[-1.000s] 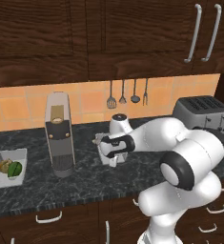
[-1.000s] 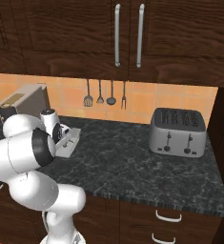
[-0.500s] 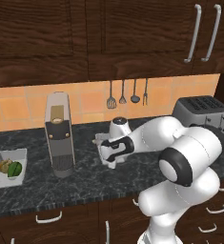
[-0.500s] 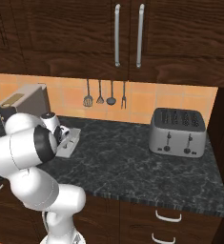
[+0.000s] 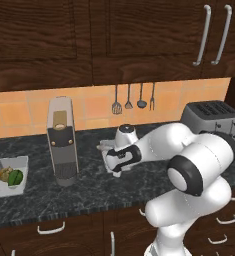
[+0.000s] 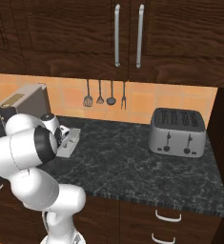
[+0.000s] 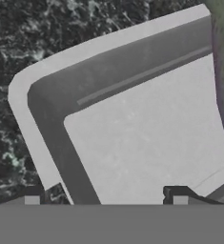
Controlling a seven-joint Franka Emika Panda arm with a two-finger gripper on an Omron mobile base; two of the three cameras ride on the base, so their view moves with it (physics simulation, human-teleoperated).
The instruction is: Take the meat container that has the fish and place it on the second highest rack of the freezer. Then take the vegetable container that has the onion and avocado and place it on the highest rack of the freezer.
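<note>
Carefully, we are hovering our gripper [image 7: 106, 202], jaws wide and holding nothing, over the near rim of the shallow light-grey tray [image 7: 147, 138] lying on the dark speckled stone surface [image 5: 89, 187]. We should be straddling that wall squarely before closing; its contents are unclear.

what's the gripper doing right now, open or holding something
Gripper: open, holding nothing; its jaws straddle one wall of the grey tray on the counter.
</note>
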